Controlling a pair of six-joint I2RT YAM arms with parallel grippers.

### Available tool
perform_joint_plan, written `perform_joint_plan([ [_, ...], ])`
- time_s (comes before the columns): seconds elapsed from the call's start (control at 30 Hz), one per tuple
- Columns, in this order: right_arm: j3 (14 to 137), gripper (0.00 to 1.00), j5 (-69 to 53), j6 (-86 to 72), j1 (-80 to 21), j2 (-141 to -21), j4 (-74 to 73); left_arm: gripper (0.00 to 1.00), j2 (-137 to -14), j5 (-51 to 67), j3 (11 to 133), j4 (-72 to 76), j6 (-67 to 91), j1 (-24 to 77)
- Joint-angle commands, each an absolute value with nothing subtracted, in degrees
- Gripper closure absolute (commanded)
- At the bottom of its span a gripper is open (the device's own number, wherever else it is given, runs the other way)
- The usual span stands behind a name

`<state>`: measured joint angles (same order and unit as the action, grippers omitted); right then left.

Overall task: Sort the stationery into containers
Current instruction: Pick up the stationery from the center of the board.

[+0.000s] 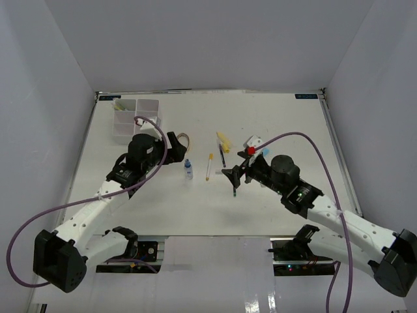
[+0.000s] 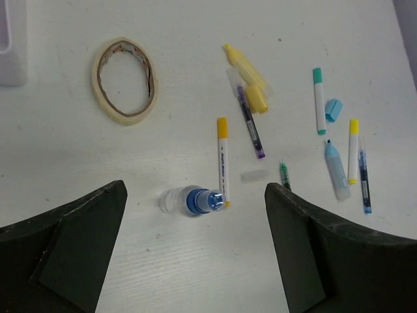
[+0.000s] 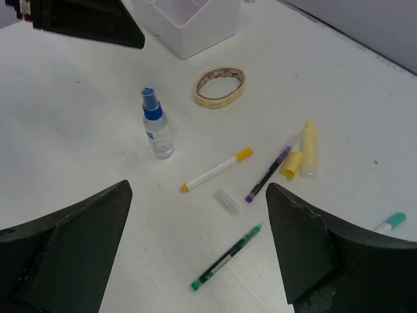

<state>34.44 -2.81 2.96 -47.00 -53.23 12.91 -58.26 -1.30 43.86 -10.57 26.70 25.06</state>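
The white six-compartment tray (image 1: 137, 117) stands at the far left. My left gripper (image 1: 176, 149) is open and hangs above a blue-capped bottle (image 2: 195, 201), which stands upright and free between its fingers. A tan tape ring (image 2: 125, 81) lies beyond the bottle. My right gripper (image 3: 199, 208) is open over a green pen (image 3: 228, 257) that lies flat on the table, untouched. A yellow-capped marker (image 3: 217, 169), a clear cap (image 3: 226, 201), a purple pen (image 3: 268, 173) and a yellow highlighter (image 3: 307, 149) lie just past it.
Further right lie a green-capped marker (image 2: 318, 101), a small blue cap (image 2: 333, 109), a light blue marker (image 2: 336, 169), a second yellow-capped marker (image 2: 353, 150) and a dark pen (image 2: 365, 176). White walls enclose the table.
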Motion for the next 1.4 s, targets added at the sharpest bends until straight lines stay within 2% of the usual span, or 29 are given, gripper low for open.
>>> perform_joint_plan([
  [0.0,31.65,0.10,6.33,-1.56,-47.11,-46.95,11.16,0.02,-61.42,-12.18,45.79,-12.91,30.05,30.65],
  [0.23,23.74,0.10,7.03,-6.49,-47.11,-37.02,9.76,0.03,-69.68,-25.11,49.83,-17.66,34.45,40.16],
  [0.6,19.78,0.10,8.26,-6.59,-47.02,-30.59,9.05,0.17,-76.90,-32.08,51.85,-20.30,36.91,43.86],
  [0.8,18.29,0.10,8.00,-6.59,-47.11,-28.66,8.96,0.34,-79.28,-32.34,53.00,-20.30,37.44,44.30],
  [0.93,17.32,0.10,8.52,-6.50,-47.02,-27.08,8.88,0.49,-79.28,-32.52,53.35,-20.30,37.35,44.47],
  [0.97,17.14,0.10,8.61,-6.42,-47.02,-26.72,8.88,0.59,-79.19,-32.61,53.52,-20.39,37.27,44.56],
  [1.03,16.79,0.10,8.79,-6.24,-47.02,-26.02,8.79,0.67,-78.40,-32.61,53.79,-20.65,37.09,44.56],
  [1.07,16.70,0.10,8.79,-6.15,-47.02,-25.84,8.88,0.75,-77.96,-32.78,54.22,-20.92,36.92,44.56],
  [1.2,16.35,0.10,9.05,-5.89,-47.02,-25.66,8.61,0.85,-76.38,-36.89,57.03,-23.81,35.17,44.39],
  [1.3,16.26,0.10,8.88,-5.89,-47.02,-25.58,8.61,0.87,-76.29,-39.55,60.71,-25.40,31.14,42.81],
  [1.37,16.17,0.10,8.61,-5.80,-47.11,-25.66,8.79,0.87,-76.11,-38.77,62.66,-26.01,29.28,38.34],
])
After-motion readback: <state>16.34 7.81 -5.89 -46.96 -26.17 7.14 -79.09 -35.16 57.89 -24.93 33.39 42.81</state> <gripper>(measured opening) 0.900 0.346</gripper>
